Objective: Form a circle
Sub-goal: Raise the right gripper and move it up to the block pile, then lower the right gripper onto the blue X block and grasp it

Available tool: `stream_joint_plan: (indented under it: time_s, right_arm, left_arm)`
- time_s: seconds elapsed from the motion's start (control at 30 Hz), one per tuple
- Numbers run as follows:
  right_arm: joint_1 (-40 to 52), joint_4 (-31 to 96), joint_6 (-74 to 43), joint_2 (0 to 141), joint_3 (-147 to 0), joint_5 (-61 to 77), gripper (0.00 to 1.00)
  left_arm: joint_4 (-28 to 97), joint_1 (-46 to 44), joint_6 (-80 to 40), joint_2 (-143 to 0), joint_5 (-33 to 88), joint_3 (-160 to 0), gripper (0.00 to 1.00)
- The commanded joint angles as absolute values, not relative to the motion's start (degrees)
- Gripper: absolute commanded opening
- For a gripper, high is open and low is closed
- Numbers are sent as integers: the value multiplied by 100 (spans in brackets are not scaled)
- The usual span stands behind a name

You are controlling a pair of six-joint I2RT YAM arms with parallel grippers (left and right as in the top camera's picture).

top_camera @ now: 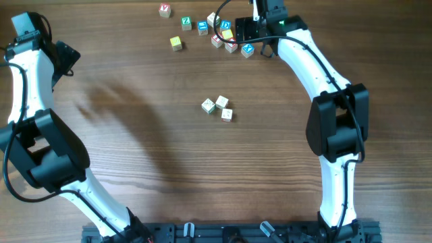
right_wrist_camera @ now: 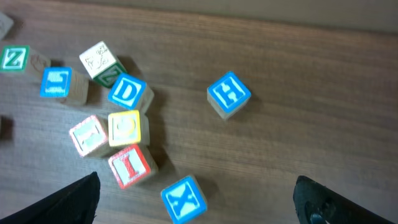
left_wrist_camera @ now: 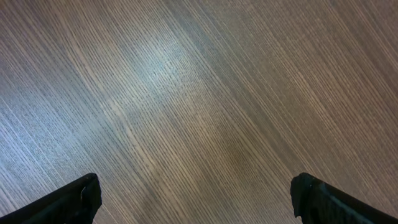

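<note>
right gripper (right_wrist_camera: 196, 180) jaws spread wide, pinching nothing. the blue x cube (right_wrist_camera: 184, 198) sits between them, the red i cube (right_wrist_camera: 130, 165) just beyond toward the left jaw. left gripper (left_wrist_camera: 199, 202) jaws are spread over the wooden table (left_wrist_camera: 199, 93). three whitish cubes (top_camera: 217, 108) of the circle lie mid-table, well apart from both.

The right arm (top_camera: 304, 57) hides part of the far cube cluster (top_camera: 227, 34) overhead; the three pale cubes (top_camera: 222, 101) are illegibly small. The right wrist view crops a grey cube (right_wrist_camera: 3, 25) at its left edge.
</note>
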State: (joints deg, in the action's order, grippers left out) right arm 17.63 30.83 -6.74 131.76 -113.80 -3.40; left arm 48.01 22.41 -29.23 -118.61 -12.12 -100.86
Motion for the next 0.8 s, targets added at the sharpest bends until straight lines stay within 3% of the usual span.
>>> stream_joint_plan:
  time_s: [0.0, 0.77]
  right_arm:
    - [1750, 2847, -609, 13312, -11393, -248, 100]
    - [1573, 2598, -600, 13649, -11393, -244, 100]
  left_arm:
    - [4805, 2263, -2880, -11791, -1225, -10149, 100]
    - [4805, 2263, -2880, -11791, -1223, -10149, 100]
